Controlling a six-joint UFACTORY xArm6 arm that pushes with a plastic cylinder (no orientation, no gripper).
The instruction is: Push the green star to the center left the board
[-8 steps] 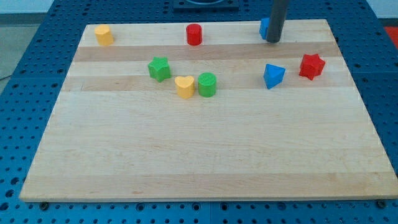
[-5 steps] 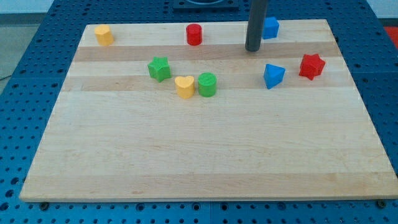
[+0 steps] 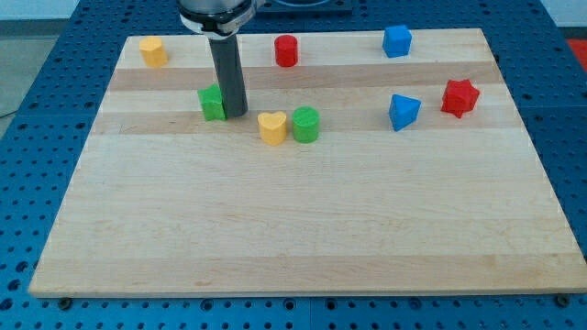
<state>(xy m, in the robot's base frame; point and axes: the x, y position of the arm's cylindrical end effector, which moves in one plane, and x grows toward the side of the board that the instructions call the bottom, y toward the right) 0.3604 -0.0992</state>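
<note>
Pressing against the green star (image 3: 212, 103) from its 3 o'clock side, my tip (image 3: 235, 114), a bare rod tool that neither opens nor closes, holds it at the table's (image 3: 293, 229) upper left. Pushing straight toward 9 o'clock risks overshooting; an off-centre contact would spin the star off course.

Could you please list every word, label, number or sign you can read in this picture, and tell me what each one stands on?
None: no readable text appears anywhere in the camera view.
The wooden board is bare wood grain.
The blocks, such as the green star beside my tip, the yellow heart and the red star, have plain coloured faces.
The blue perforated surface around the board shows only holes.
</note>
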